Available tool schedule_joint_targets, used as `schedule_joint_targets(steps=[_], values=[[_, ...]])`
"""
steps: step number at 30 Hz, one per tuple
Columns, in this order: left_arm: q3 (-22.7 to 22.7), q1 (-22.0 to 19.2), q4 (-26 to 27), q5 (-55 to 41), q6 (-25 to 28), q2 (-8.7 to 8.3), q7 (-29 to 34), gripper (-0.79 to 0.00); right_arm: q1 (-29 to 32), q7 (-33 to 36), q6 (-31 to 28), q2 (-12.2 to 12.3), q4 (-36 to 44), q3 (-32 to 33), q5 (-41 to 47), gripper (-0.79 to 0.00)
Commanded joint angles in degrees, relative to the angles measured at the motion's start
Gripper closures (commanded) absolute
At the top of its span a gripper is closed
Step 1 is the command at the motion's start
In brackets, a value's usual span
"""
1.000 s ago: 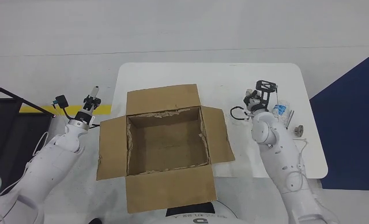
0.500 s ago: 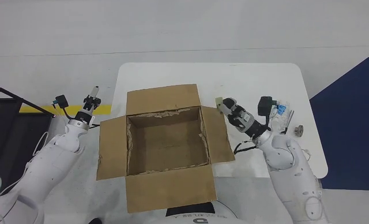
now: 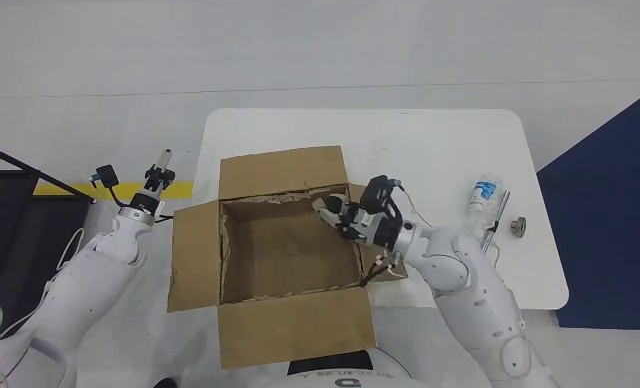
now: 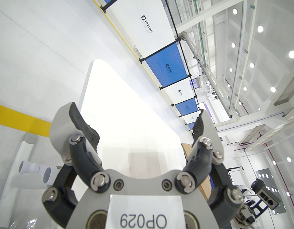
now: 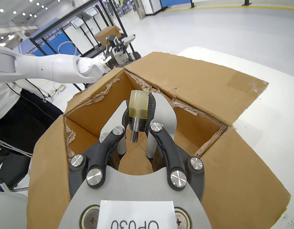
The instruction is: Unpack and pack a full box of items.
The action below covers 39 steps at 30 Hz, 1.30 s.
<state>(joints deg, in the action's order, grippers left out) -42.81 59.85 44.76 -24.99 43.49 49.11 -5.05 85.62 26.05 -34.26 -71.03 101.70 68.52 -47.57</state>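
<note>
While the right gripper (image 5: 138,113) pinches the rubber-capped bolt (image 5: 138,102) just over the open box (image 5: 192,77), I'd lower it near the bottom before letting go; the left gripper (image 4: 137,115) hangs open, off the table (image 4: 108,89).

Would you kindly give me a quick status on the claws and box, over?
Right claw shut on capped threaded stud, over the open cardboard box. Left claw open, empty, beside the table. Bottle and small metal part on it, clear of path.
</note>
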Motion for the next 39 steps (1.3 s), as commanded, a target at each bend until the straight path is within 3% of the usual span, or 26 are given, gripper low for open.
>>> schedule_joint_targets(steps=[1, 3, 7, 13, 17, 23, 29, 37, 39], values=[[0.0, 0.0, 0.0, 0.0, 0.0, 0.0, 0.0, -0.785, -1.5, 2.3, 1.9, -0.2, -0.9, -2.0, -0.6, 0.0], [0.0, 0.0, 0.0, 0.0, 0.0, 0.0, 0.0, -0.785, -3.2, 4.8, 4.2, -0.5, -1.9, -4.4, -1.7, 0.0], [0.0, 0.0, 0.0, 0.0, 0.0, 0.0, 0.0, -0.785, -6.5, 7.4, 10.0, -1.2, -4.2, -8.1, -3.8, -0.286], [0.0, 0.0, 0.0, 0.0, 0.0, 0.0, 0.0, -0.785, -10.4, 11.4, 15.5, -2.0, -6.8, -12.2, -4.9, -0.372], [0.0, 0.0, 0.0, 0.0, 0.0, 0.0, 0.0, -0.785, -12.5, 13.5, 18.3, -2.5, -8.1, -14.2, -5.8, -0.548], [0.0, 0.0, 0.0, 0.0, 0.0, 0.0, 0.0, -0.785, -15.8, 17.4, 25.7, -3.2, -11.2, -15.6, -7.3, -0.517], [0.0, 0.0, 0.0, 0.0, 0.0, 0.0, 0.0, -0.785, -14.7, 15.6, 28.7, -2.7, -9.4, -12.1, -6.4, -0.477], [0.0, 0.0, 0.0, 0.0, 0.0, 0.0, 0.0, -0.785, -11.7, 12.4, 33.2, -1.9, -5.9, -7.4, -9.2, -0.603], [0.0, 0.0, 0.0, 0.0, 0.0, 0.0, 0.0, -0.785, -11.5, 11.5, 34.3, -1.8, -5.3, -6.8, -9.8, -0.57]])
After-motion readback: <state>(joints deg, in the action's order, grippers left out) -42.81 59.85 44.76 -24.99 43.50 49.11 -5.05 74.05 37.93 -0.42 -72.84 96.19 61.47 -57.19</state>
